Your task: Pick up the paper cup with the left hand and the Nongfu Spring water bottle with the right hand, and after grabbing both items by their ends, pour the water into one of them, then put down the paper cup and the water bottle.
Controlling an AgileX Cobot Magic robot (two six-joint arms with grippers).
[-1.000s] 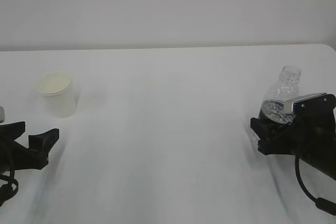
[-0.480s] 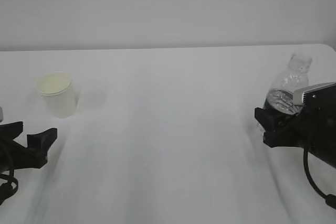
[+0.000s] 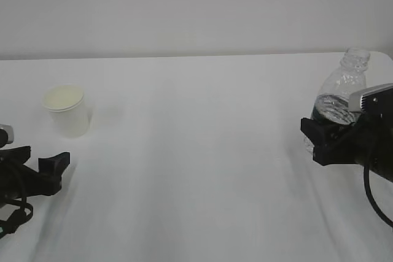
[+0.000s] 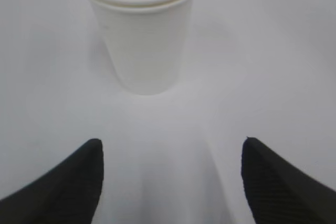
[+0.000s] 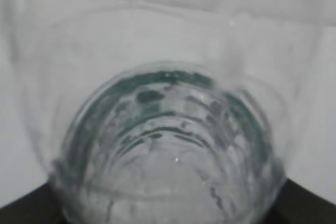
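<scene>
Fingers (image 4: 63, 182) apart, paper cup (image 4: 142, 35) ahead

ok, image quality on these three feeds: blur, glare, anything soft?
Exterior view: flat, washed-out light, faint shadows, the paper cup low-contrast against the white table. Left wrist view: cup fairly sharp, near fingertips soft. Right wrist view: the water bottle fills the frame, too close, blurred, clear plastic distorting whatever lies behind.

The exterior view looks slantwise down across the white worktop (image 3: 196, 151); each wrist view faces forward, close, sharing it.
</scene>
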